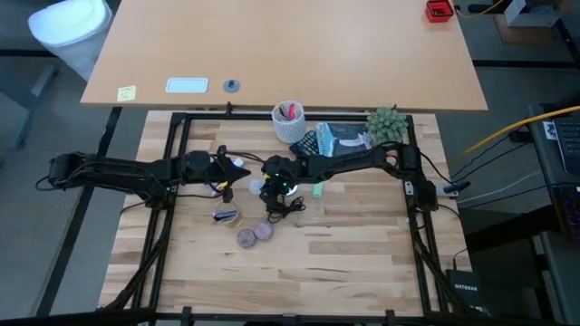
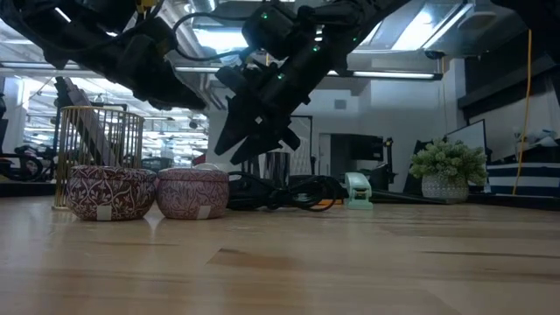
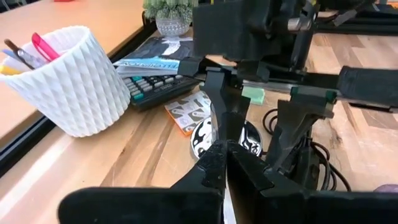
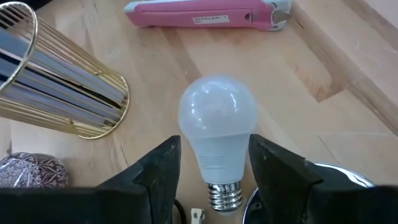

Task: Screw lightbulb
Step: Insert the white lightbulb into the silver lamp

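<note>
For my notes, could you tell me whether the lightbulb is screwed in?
No. The lightbulb lies on the table beyond the right end effector's fingers, its threaded base bare.

The lightbulb is milky white with a silvery threaded base. Beside it the wire holder is gold, and the flat tool beyond is pink with a grey end. The cup is white with a raised diamond pattern and holds a pink pen. The two round tins are purple with a pale swirling print. The table is light striped wood. The small plant is green. The grippers' fingers are black.
</note>
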You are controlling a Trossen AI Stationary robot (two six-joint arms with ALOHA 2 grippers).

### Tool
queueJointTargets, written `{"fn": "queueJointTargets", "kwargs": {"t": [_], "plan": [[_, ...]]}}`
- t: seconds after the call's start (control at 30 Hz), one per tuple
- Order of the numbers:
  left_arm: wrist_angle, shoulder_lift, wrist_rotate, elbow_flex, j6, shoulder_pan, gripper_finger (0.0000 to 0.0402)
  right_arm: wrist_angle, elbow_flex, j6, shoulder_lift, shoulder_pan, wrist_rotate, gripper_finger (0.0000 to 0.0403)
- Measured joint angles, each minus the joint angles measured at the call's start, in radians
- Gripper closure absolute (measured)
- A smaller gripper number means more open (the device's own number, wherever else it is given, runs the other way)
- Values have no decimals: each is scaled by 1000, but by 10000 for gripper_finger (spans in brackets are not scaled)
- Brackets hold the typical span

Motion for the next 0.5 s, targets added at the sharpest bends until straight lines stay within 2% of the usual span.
{"fn": "queueJointTargets", "kwargs": {"t": [0.17, 0.5], "plan": [[-30, 0, 0, 0, -11, 0, 399, -24, -1, -7, 1, 0, -4, 208], [-77, 0, 0, 0, -80, 0, 399, -214, -4, -68, -36, -2, 6, 208]]}}
